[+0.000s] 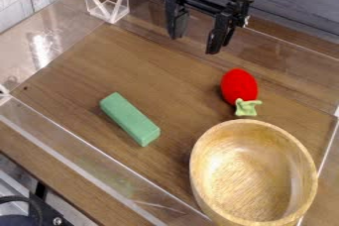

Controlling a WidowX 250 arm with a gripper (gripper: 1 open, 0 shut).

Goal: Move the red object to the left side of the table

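Note:
The red object (239, 84), a small rounded toy fruit with a yellow-green leafy stem at its near end, lies on the right half of the dark wood-grain table (159, 66). My gripper (195, 29) hangs above the far middle of the table, up and to the left of the fruit. Its two black fingers (175, 20) point down and stand apart with nothing between them, well clear of the fruit.
A green rectangular block (130, 118) lies left of centre near the front. A large wooden bowl (252, 175) sits at the front right, just below the fruit. Low clear acrylic walls (79, 156) border the table.

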